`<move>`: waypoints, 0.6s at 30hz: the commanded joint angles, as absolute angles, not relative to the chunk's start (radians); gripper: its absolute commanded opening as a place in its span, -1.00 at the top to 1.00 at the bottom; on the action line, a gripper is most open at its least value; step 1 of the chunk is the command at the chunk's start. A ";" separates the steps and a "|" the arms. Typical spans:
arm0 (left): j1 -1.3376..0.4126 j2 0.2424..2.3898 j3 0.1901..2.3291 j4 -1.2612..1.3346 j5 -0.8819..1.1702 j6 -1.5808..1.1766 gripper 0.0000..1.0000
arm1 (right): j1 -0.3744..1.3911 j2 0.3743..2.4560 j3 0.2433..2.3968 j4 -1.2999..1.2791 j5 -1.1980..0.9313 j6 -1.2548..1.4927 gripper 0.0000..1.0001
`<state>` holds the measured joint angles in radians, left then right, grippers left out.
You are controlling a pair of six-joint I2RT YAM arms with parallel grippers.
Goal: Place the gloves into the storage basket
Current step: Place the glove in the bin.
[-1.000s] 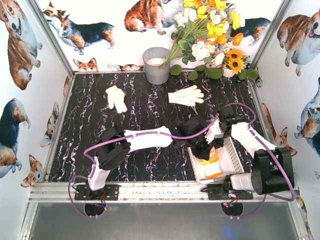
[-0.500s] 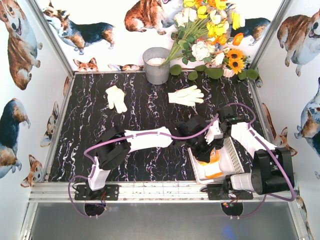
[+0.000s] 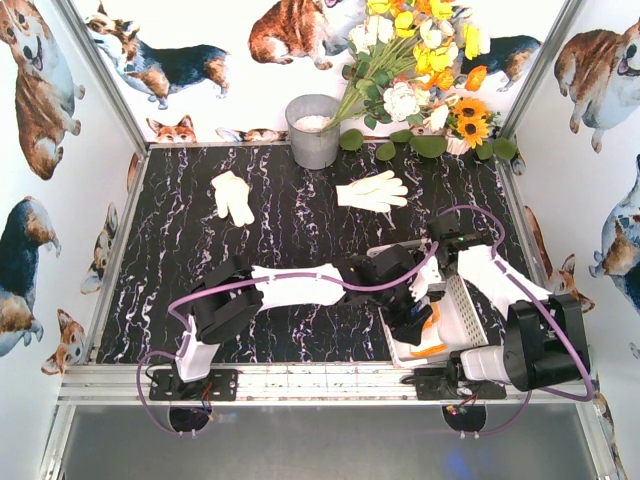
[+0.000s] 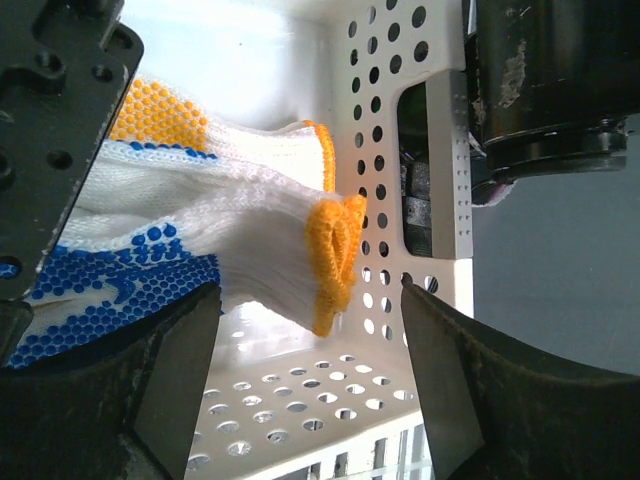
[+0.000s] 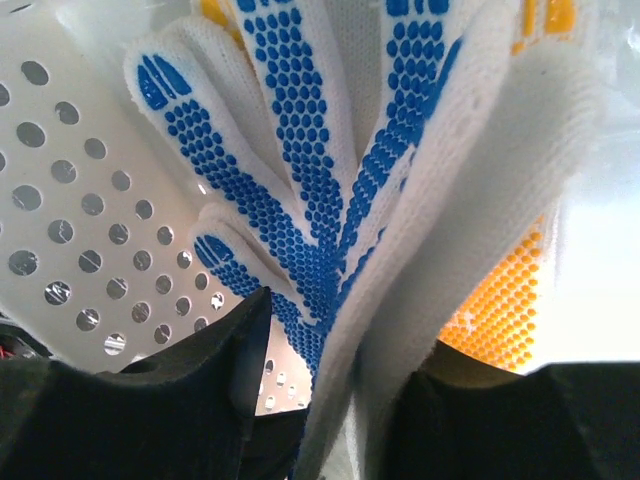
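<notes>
Seen from above, the storage basket (image 3: 466, 312) sits at the near right corner of the table (image 3: 300, 230), and both arms meet over it. The left gripper (image 3: 408, 312) reaches across and hangs low inside it. The right gripper (image 3: 424, 278) points down at its far end. The orange-cuffed glove (image 3: 431, 320) lies in the basket. Two more gloves, one (image 3: 233, 196) on the far left and one (image 3: 372, 190) in the middle, lie flat on the table, well apart from the basket and not yet put away. In the left wrist view, the left gripper's fingers (image 4: 170, 400) stand wide apart. The orange cuff lies between them and is not squeezed. I think the best move is to lift straight up, so the fingers do not catch the knit and drag it out. In the right wrist view, the blue-dotted glove (image 5: 300, 170) fills the gap between the right gripper's fingers (image 5: 200, 390), beside the basket's holed wall. I cannot tell if it is pinched or loose. It should let go fully before it pulls away. The table is black with white veins. At the back stand a grey bucket (image 3: 313, 130) and a bunch of flowers (image 3: 420, 70). The walls (image 3: 40, 90) have dog pictures.
</notes>
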<state>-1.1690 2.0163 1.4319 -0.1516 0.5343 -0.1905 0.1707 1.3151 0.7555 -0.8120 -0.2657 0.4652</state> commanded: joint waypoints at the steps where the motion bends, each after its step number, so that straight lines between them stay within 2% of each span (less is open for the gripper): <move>1: -1.180 1.968 1.413 -0.113 0.541 -0.183 -0.36 | 0.189 1.278 0.782 -0.814 -0.319 0.471 0.15; 9: -1.152 1.835 1.311 -0.076 0.433 -0.186 -0.53 | 0.189 1.244 0.802 -0.838 -0.304 0.467 0.09; 18: -1.074 1.679 1.181 -0.021 0.357 -0.232 -0.57 | 0.189 1.228 0.807 -0.876 -0.273 0.455 0.05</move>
